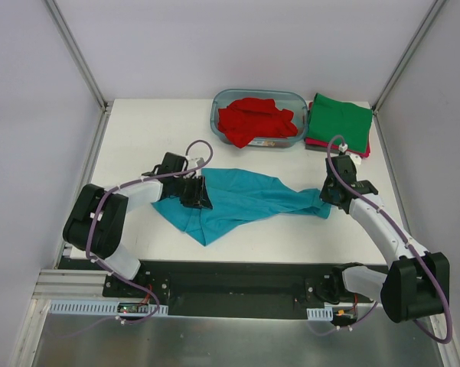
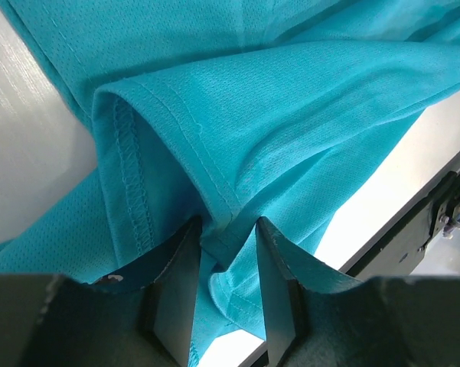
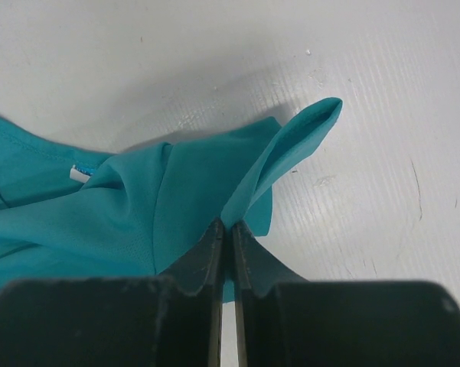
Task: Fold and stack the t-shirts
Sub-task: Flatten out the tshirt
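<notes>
- The blue tub [image 1: 217, 116] is holding the red t-shirt [image 1: 252, 118].
- Beside it, the green t-shirt [image 1: 338, 121] is lying on the magenta t-shirt [image 1: 365, 150].
- The teal t-shirt [image 1: 245, 197] is lying on the table [image 1: 145, 130].
- The right gripper [image 3: 228, 227] is pinching its end.
- The left gripper [image 2: 228, 229] is sitting around a fold; squeezing or not, I cannot tell.

Magenta t-shirt [image 1: 366, 150] mostly hidden beneath green t-shirt [image 1: 339, 121]; only thin edge shows. Teal t-shirt [image 2: 291, 115] overruns left wrist view's edges. Left fingers [image 2: 172, 290] straddle its fold; actual pinch unclear. Right fingers [image 3: 207, 264] hide pinched hem.
</notes>
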Motion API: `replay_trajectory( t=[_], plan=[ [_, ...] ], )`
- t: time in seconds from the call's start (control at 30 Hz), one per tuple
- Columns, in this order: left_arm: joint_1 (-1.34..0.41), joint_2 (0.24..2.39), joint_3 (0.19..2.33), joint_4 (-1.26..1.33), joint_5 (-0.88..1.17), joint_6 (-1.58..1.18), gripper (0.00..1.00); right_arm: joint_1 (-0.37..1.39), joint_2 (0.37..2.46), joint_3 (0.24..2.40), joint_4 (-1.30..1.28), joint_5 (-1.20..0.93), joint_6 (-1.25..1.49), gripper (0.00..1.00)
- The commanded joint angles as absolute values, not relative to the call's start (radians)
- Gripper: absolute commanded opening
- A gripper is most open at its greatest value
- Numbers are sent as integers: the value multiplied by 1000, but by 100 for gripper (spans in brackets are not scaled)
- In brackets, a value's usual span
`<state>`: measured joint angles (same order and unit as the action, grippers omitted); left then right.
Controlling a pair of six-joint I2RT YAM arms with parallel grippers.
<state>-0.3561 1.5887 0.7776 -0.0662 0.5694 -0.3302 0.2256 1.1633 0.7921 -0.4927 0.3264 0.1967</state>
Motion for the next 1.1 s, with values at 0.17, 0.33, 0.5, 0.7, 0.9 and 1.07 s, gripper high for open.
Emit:
replay_trajectory(
  t=[0.17,0.33,0.5,0.7,0.9,1.07],
  plan=[
    [-354,1531,773,-8,606,-373,29,221,1138,792,-477,321,184,8],
    [-354,1542,778,-5,635,-376,17,221,1138,790,-479,327,184,8],
    [-354,1537,764,-5,615,-385,0,221,1137,788,-480,327,184,8],
    [-354,1331,742,-8,543,-428,0,221,1092,825,-540,351,178,2],
    [-354,955,799,-101,414,-459,0,221,947,925,-629,293,147,1],
    [-354,697,942,-192,287,-453,0,222,825,1093,-748,166,114,1]
  ],
)
